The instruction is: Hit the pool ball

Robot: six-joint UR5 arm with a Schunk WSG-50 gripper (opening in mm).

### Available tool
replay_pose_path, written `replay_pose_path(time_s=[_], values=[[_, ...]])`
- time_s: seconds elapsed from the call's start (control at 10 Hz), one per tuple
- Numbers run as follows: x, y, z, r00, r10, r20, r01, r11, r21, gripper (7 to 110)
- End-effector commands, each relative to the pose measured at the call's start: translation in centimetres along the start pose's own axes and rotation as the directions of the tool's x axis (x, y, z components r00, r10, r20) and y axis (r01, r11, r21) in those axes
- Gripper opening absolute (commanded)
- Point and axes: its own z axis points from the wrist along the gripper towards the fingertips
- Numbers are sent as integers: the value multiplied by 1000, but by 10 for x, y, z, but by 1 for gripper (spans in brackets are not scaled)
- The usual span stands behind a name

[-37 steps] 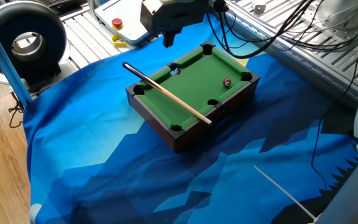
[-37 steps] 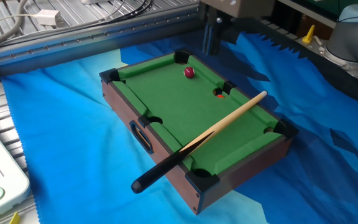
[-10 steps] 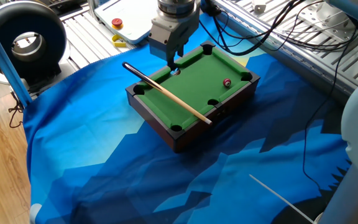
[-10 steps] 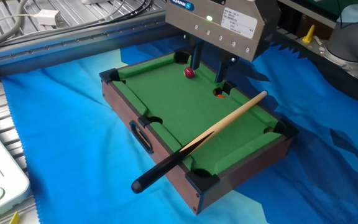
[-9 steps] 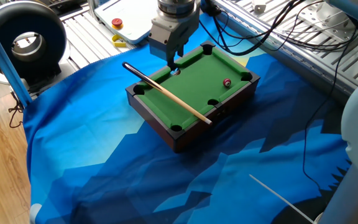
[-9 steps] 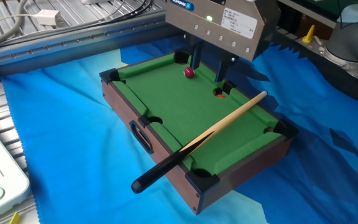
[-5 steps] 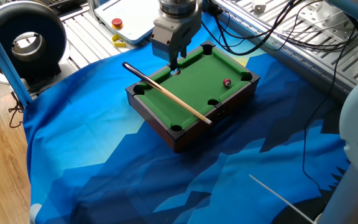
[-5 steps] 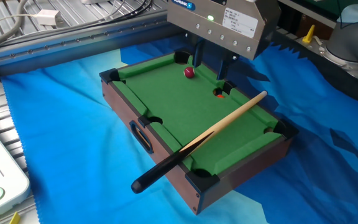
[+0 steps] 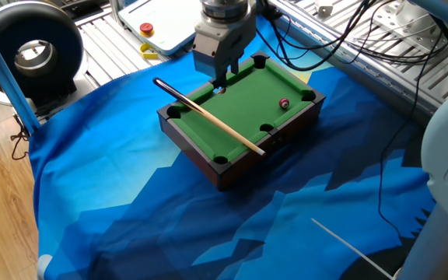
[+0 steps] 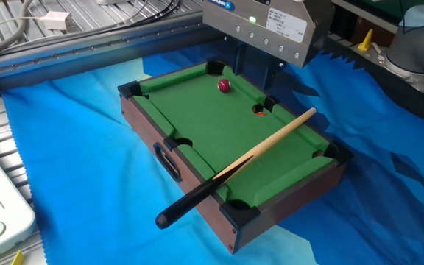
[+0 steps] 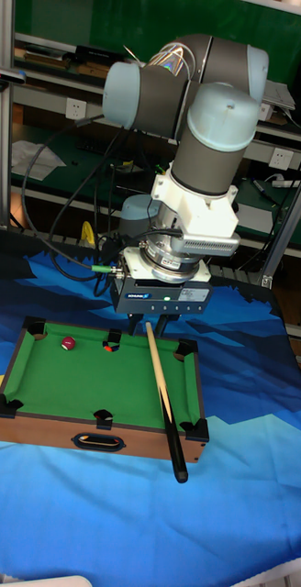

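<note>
One fixed view: my gripper (image 9: 220,83) hangs at the upper centre of the frame, fingers down over the far long rail of the miniature pool table (image 9: 201,152). The fingers are partly open, though the gap is hard to see from here. The pool ball (image 9: 284,103) sits on the green felt (image 9: 247,105) right of centre, near a corner pocket and well apart from my fingertips. The cue stick (image 9: 208,117) lies slantwise across the left end, butt overhanging the rail. To strike well, I judge I must travel low along the felt toward the ball and keep off the cue.

The other fixed view: the gripper body (image 10: 267,26) fills the upper centre; the fingers show below it. The ball (image 10: 224,85) lies just left of it, near the far rail. An orange-marked side pocket (image 10: 260,110) is close by. The table stands on rumpled blue cloth (image 10: 79,177), so it may shift if struck hard.

Tall fixed view: the ball (image 11: 68,343) rests at the table's upper left; the gripper (image 11: 137,323) stands to its right, fingers visible below its body. Shelving and cables crowd the background.
</note>
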Motion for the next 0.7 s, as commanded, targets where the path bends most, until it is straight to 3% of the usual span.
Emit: replay_pose_path(time_s=[0.0,0.2,0.5,0.6], values=[[-17,2,-2,998,-2,71,2,1000,-12,44],[-27,1,-2,994,-26,109,27,1000,-4,44],[-35,18,-4,964,-217,154,226,973,-43,44],[-31,18,-4,958,-251,141,258,965,-41,44]])
